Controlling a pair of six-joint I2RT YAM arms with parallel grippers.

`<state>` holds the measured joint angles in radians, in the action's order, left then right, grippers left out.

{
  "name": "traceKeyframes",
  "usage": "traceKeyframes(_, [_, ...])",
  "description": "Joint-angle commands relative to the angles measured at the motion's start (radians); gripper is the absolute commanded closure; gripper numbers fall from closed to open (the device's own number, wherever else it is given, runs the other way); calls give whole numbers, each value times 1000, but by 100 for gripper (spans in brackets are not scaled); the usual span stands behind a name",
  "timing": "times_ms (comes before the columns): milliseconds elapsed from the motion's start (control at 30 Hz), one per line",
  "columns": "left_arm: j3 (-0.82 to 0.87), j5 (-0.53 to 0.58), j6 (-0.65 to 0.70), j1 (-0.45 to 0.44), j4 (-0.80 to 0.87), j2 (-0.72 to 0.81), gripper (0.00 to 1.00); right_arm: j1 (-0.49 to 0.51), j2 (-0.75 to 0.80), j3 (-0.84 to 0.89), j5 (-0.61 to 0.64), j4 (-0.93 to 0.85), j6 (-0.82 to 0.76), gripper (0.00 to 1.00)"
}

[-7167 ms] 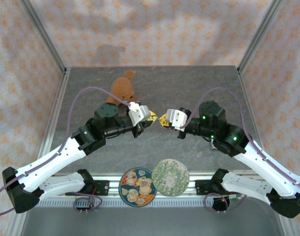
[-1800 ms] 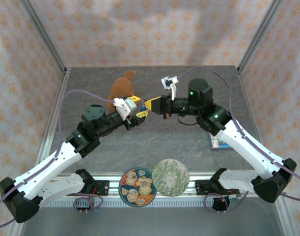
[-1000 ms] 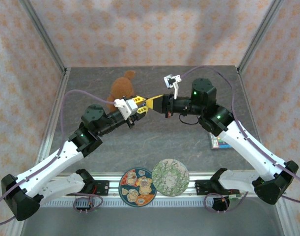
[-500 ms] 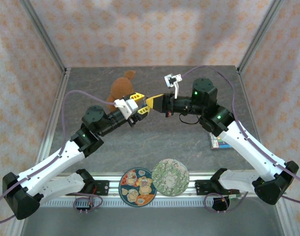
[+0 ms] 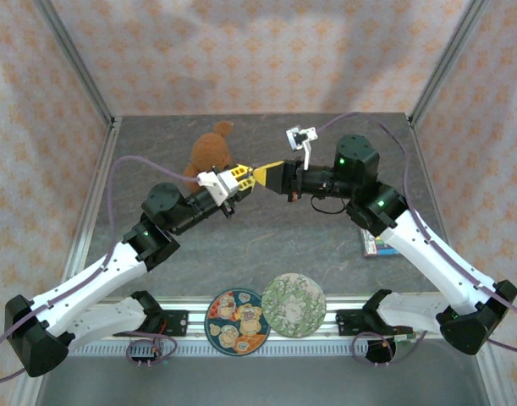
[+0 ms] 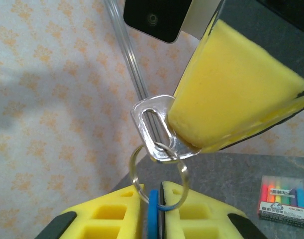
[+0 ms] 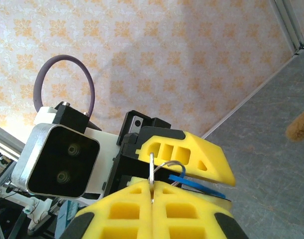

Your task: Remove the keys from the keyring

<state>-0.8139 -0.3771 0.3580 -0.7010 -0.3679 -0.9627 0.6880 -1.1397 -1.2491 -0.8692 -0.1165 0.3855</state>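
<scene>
Both grippers meet above the middle of the table. My left gripper (image 5: 241, 179) (image 6: 159, 191) is part open around a flat blue key (image 6: 152, 204) that hangs on the thin silver keyring (image 6: 159, 174). A silver key (image 6: 156, 124) is threaded on that ring through its slotted head. My right gripper (image 5: 264, 174) (image 7: 152, 186) is shut on this silver key, seen edge-on (image 7: 151, 169) between its yellow pads. In the right wrist view the keyring (image 7: 171, 165) and the blue key (image 7: 196, 183) sit just under the left gripper's yellow finger (image 7: 191, 152).
A brown plush toy (image 5: 209, 150) lies behind the left gripper. A pack of coloured markers (image 5: 372, 245) (image 6: 283, 199) lies under the right arm. Two round patterned plates (image 5: 237, 321) (image 5: 294, 304) rest at the near edge. Patterned walls and metal posts enclose the table.
The left jaws opened slightly and are still part open around the blue key. Both grippers drifted a little up and forward, still joined at the ring.
</scene>
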Motion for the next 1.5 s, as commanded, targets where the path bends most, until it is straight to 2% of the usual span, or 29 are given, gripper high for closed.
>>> traceKeyframes(0, [6, 10, 5, -11, -28, 25, 83, -5, 24, 8, -8, 49, 7, 100])
traceKeyframes(167, [-3, 10, 0, -11, -35, 27, 82, -5, 27, 14, -10, 54, 12, 100])
traceKeyframes(267, [-8, 5, -4, -12, -41, 24, 74, -6, 26, 16, -12, 54, 13, 100])
traceKeyframes(333, [-14, -6, -3, -11, -39, 22, 78, -5, 27, 16, -14, 58, 13, 100])
traceKeyframes(533, [-22, -14, -7, -11, -34, 20, 80, -5, 26, 16, -13, 56, 12, 100])
traceKeyframes(833, [-46, -23, -39, -11, -10, 31, 90, -7, 25, 26, -11, 58, 7, 100])
traceKeyframes(1100, [-48, -37, -34, -11, -25, 30, 74, -8, 24, 23, -16, 61, 7, 100])
traceKeyframes(1200, [-56, -45, -36, -11, -14, 22, 88, -8, 26, 24, -17, 61, 9, 100])
traceKeyframes(1333, [-59, -39, -42, -11, -7, 21, 99, -10, 32, 26, -14, 65, 7, 100])
traceKeyframes(1467, [-62, -15, -50, -11, 9, 25, 100, -15, 48, 36, -1, 75, 3, 100])
